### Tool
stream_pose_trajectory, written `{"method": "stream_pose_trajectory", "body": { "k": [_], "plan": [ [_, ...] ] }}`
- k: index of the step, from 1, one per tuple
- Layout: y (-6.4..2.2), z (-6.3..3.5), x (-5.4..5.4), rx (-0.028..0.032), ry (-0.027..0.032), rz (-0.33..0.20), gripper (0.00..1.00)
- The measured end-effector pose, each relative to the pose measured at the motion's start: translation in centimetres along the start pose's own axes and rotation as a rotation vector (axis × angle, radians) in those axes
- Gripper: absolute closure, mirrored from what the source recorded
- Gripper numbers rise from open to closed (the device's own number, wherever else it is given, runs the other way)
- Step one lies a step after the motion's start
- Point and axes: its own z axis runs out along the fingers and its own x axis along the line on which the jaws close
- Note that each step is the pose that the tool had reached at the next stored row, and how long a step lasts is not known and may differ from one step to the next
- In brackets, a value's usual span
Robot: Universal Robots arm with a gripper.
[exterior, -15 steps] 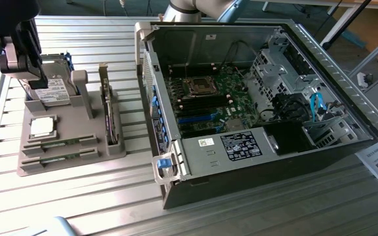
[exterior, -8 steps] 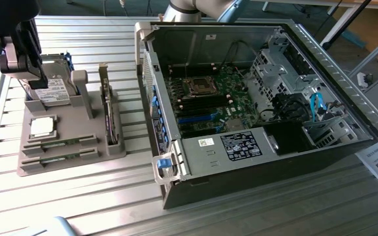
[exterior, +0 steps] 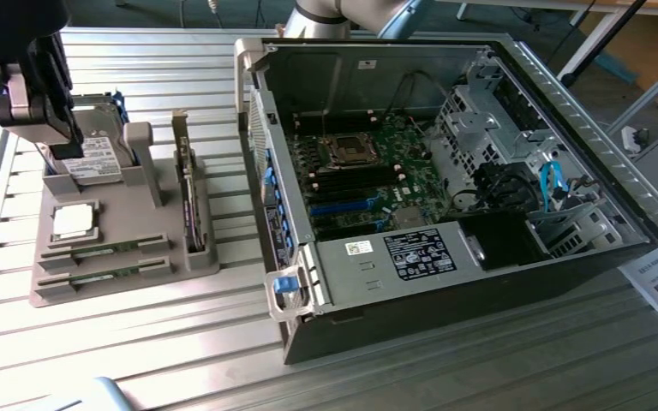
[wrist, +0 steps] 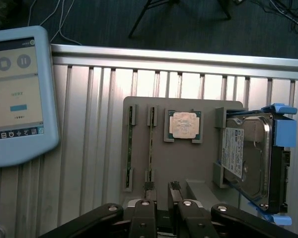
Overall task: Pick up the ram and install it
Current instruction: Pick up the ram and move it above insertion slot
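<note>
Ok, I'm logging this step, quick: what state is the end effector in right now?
End effector: open by a narrow gap, holding nothing.

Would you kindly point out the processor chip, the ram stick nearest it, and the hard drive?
processor chip [wrist: 185,125]: wrist view, centre of its silver lid.
ram stick [wrist: 150,146] nearest it: wrist view, middle of its thin edge.
hard drive [wrist: 246,153]: wrist view, its labelled face.
</note>
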Motion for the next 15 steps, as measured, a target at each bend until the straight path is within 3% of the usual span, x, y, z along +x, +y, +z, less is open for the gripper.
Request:
{"method": "stream_pose_trajectory", "body": {
  "k": [15],
  "plan": [
    [-0.02, 1.6, 0.3, 0.0002, 0.0, -0.001, 0.76]
  ]
}}
